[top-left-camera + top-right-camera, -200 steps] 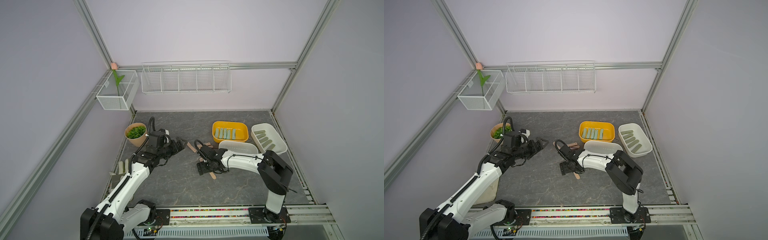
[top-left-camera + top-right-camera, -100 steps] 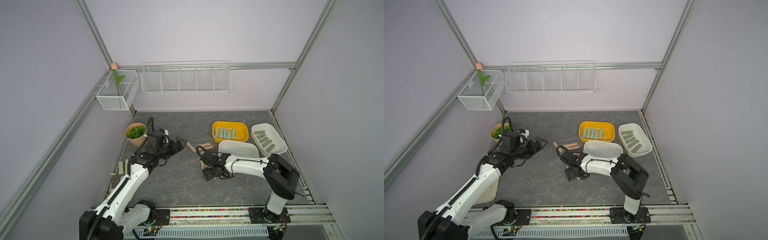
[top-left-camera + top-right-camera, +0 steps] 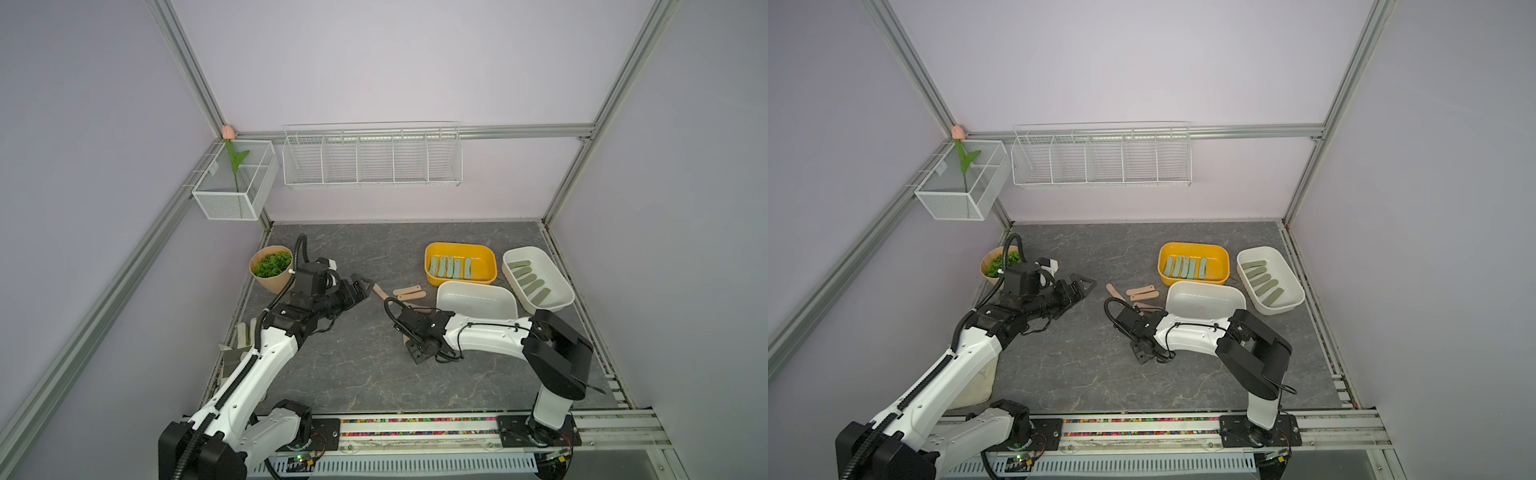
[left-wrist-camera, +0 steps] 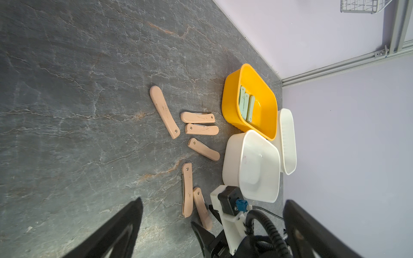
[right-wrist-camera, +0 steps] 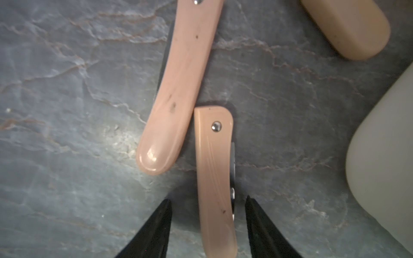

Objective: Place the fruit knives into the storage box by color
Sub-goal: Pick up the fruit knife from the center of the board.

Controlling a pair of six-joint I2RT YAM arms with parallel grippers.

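Several peach-pink fruit knives lie loose on the dark slab left of the empty white storage box. Teal knives fill the yellow box, and olive ones fill the far-right white box. My right gripper points down at the slab and stands open astride one peach knife, with a gap showing on each side of it. A second peach knife lies right beside that one. My left gripper hovers open and empty left of the loose knives.
A paper pot of green leaves stands at the back left near my left arm. A pale glove lies at the slab's left edge. A wire rack and a mesh basket with a tulip hang on the walls.
My right gripper has slid a little nearer the front, come down over a peach knife and narrowed its jaws around it. The left arm has barely moved.
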